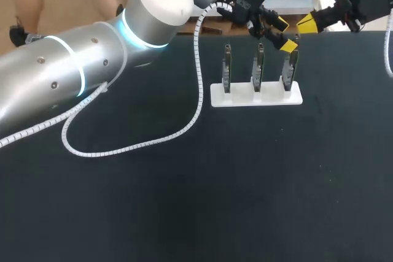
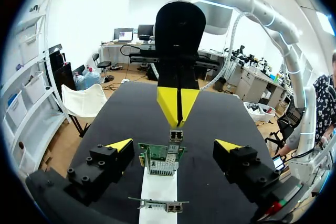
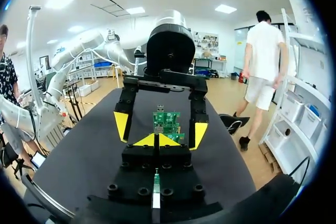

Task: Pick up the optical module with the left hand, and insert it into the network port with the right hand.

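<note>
My left claw (image 2: 174,145) is spread wide and holds nothing, its fingers either side of an upright card (image 2: 160,160) on the white rack (image 1: 256,96). Just beyond that card sits a small silver block (image 2: 176,136), which I take for the module (or its port, I can't tell which). I see it end-on, so its long axis seems to stand upright, along the card's edge. My right claw (image 2: 178,109), pinched closed on nothing I can see, hangs just above the block and looks farther away. No writing is legible.
</note>
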Robot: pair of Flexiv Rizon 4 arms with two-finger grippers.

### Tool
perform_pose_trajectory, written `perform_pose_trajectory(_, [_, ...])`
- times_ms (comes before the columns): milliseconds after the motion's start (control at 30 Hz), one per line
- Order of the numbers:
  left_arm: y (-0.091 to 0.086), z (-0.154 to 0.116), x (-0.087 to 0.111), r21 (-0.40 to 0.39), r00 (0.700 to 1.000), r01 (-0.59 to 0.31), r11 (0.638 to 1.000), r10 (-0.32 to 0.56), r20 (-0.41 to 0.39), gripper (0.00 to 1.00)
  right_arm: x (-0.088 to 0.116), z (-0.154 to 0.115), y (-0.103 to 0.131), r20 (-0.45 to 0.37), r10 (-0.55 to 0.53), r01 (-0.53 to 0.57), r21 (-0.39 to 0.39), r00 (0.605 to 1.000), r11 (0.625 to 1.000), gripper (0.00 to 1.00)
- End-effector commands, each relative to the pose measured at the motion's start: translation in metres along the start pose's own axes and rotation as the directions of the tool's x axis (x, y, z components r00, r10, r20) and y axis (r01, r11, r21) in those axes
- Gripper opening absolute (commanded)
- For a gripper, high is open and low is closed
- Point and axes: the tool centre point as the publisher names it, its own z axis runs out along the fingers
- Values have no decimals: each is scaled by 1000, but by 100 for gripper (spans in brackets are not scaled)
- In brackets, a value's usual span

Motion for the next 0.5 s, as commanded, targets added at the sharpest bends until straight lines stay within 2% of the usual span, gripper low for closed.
perform_pose_trajectory(33, [2, 0, -2, 3, 1000, 2, 1000, -2, -6, 100, -1, 3, -3, 0, -3, 3, -4, 1000, 1000, 0])
perform_pose_trajectory(500, [2, 0, -2, 3, 1000, 2, 1000, -2, -6, 100, 4, 5, -6, -11, 8, -8, -7, 1000, 1000, 0])
